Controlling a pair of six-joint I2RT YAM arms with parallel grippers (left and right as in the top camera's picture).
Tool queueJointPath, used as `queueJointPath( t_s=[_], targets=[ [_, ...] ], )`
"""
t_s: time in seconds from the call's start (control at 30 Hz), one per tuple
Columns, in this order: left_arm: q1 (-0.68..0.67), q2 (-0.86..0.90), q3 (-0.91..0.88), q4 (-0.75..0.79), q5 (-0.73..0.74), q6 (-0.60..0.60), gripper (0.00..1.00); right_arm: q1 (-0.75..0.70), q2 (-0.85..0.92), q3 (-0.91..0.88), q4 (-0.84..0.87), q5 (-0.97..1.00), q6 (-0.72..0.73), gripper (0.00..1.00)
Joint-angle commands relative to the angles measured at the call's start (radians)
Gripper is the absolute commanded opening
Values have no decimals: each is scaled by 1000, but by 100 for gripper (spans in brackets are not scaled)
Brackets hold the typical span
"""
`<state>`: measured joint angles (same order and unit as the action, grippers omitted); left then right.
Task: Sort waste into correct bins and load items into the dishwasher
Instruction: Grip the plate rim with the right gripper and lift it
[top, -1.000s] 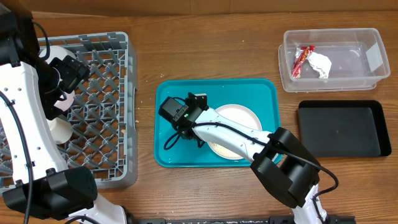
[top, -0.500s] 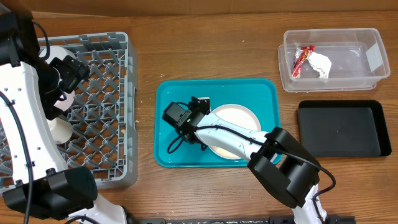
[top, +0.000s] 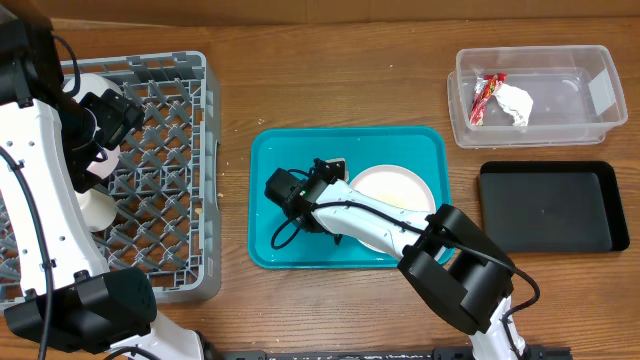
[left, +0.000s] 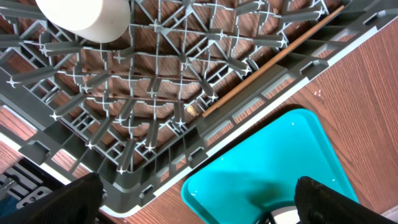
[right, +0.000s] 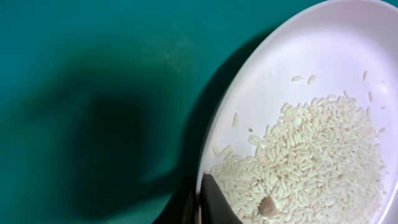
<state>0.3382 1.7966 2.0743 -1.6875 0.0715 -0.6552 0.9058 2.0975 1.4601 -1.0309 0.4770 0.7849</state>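
right gripper (top: 330, 170) clamped on plate (top: 395, 200) rim at 9 o'clock; plate now nearer 2 o'clock corner of teal tray (top: 280, 150) than second ago. rice crumbs (right: 311, 162) aboard, binning pending.

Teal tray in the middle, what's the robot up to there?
The right gripper grips the rim of the large white plate, with rice on it, in the teal tray. The wrapper and napkin lie in the clear tub. The left gripper hangs open above the dish rack, which holds a white cup.
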Motion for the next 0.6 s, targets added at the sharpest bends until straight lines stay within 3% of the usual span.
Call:
queueJointPath(
  t_s=[0.0,0.3,0.57],
  targets=[
    [0,-5,3,-2,0,1,100,3,1,39,-36,77,1,4],
    [0,-5,3,-2,0,1,100,2,1,116,-125,121,2,4],
    [0,-5,3,-2,0,1,100,-45,1,277,-304,180,111,4]
  ],
)
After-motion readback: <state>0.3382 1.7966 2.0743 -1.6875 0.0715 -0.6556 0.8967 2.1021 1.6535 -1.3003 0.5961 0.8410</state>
